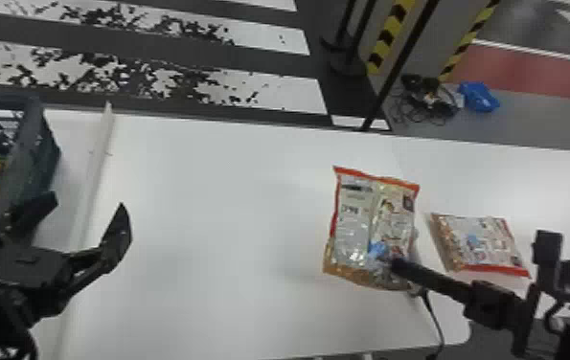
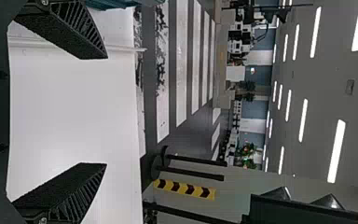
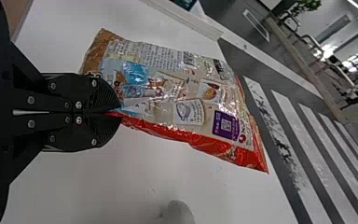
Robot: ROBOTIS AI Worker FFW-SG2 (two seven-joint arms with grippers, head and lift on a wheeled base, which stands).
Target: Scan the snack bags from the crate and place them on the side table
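Your right hand (image 1: 390, 264) pinches a crinkly, glossy, red-edged rectangular plastic snack bag (image 1: 370, 220) over the smooth white counter (image 1: 211, 215), toward its near right corner, while your left hand (image 1: 88, 203) gapes wide, empty.

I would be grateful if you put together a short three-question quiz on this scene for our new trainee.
1. True or false: the right hand is gripping a snack bag.
2. Multiple choice: how do the fingers of the left hand stand?
A) Pressed together
B) Wide apart
C) Closed on a bag
3. Fill in the missing word: in the head view, a second snack bag lies on the table, to the ____ of the gripped one.

Key: 1. True; 2. B; 3. right
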